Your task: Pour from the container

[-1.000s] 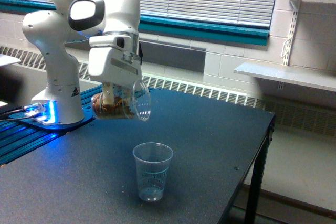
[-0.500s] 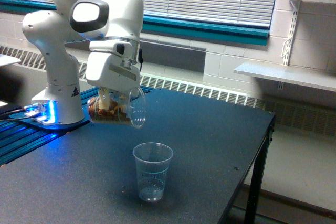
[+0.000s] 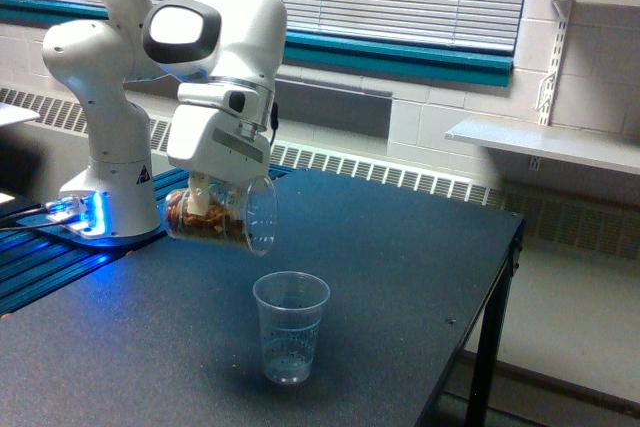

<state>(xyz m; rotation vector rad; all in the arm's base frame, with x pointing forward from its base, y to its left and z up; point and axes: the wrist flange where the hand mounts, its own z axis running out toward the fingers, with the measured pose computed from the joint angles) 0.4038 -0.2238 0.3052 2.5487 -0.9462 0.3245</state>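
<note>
And here's the Panda arm's gripper (image 3: 203, 194) clamped on the container (image 3: 218, 215), a clear wide-mouthed jar gripped across its body, one pale finger visible against the glass. The jar is lying close to flat on its side, mouth facing the exterior view's right and dipped a touch downward, hanging in the air above the dark table (image 3: 400, 267). Through the wall you can see the brown nut-like pieces (image 3: 195, 219) heaped against the closed end, away from the mouth, none of them at the rim.

Take the plastic cup (image 3: 290, 327) as the marker: it stands upright on the table, and the jar sits up and toward the exterior view's left of it, well apart, with open air between the jar's rim and the cup's rim. The mouth does not look lined up over the cup; it reads as short of it, though depth is hard to judge from this one angle.

Progress check: the tilt is well on, so that much of the job looks done. The pour itself does not. No pieces are falling, and the cup shows only its printed dots and no brown contents that I can make out. By my reckoning, what's left is bringing the mouth over the cup and tipping further so the nuts slide out. Tip now, and they may well land on the table.
</note>
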